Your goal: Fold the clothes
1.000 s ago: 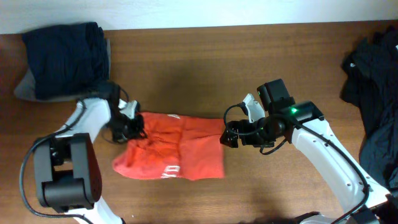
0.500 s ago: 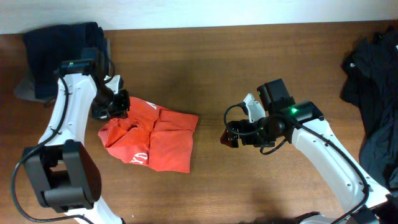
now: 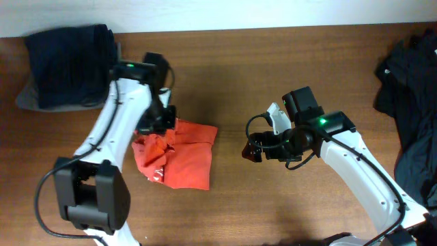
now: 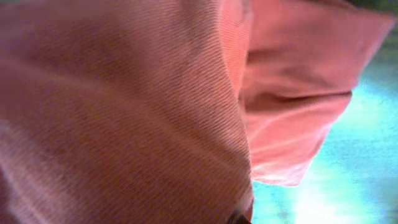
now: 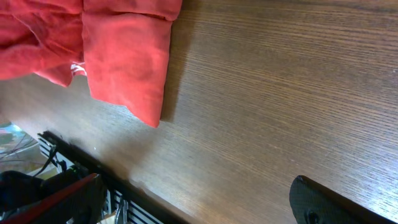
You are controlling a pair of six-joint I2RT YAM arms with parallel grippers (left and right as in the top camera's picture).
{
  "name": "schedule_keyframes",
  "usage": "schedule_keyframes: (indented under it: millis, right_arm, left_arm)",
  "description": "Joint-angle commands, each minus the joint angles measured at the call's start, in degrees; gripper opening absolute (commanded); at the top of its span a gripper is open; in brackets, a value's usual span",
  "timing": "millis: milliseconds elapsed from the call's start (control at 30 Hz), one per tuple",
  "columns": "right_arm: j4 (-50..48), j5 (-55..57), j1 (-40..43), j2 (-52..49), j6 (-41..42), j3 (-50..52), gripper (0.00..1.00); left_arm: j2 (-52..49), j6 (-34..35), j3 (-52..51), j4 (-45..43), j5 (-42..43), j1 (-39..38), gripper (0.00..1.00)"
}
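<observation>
The orange-red T-shirt (image 3: 179,156) lies bunched on the wooden table, with a bit of white lettering showing near its left fold. My left gripper (image 3: 157,123) is at the shirt's upper left edge, shut on a raised fold of the fabric. In the left wrist view the orange-red cloth (image 4: 124,106) fills almost the whole picture and hides the fingers. My right gripper (image 3: 254,150) hovers to the right of the shirt, apart from it and open. In the right wrist view the right gripper (image 5: 199,208) spans bare wood, with the shirt (image 5: 124,56) at upper left.
A folded navy pile (image 3: 72,55) rests on a grey garment (image 3: 27,101) at the back left. A heap of dark clothes (image 3: 410,96) lies along the right edge. The table's front edge (image 5: 93,168) runs close below the shirt in the right wrist view.
The left arm has swung up and to the right, dragging the shirt's left side with it, so the shirt went from spread out to bunched. The right arm has not moved.
</observation>
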State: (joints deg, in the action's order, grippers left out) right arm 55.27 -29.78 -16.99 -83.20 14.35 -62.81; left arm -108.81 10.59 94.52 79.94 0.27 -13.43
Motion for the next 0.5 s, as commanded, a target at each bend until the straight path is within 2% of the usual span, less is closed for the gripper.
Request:
schedule_keyframes:
  millis: [0,133,233,467]
  right_arm:
    - [-0.13,0.52,-0.37,0.17,-0.61,-0.72,0.99]
    - [0.26,0.52,-0.37,0.17,-0.63,-0.72,0.99]
    - [0.66,0.52,-0.37,0.17,-0.63,-0.72,0.99]
    - [0.68,0.52,-0.37,0.17,-0.63,-0.72,0.99]
  left_arm:
    - [-0.26,3.17,1.09,0.28,-2.95,-3.37,0.02]
    - [-1.16,4.63,0.48,-0.22,-3.13,-6.84,0.04]
    - [-2.75,5.09,-0.59,-0.48,-3.13,-8.57,0.09]
    - [-8.63,5.29,-1.49,-0.15,-3.06,-10.8,0.09]
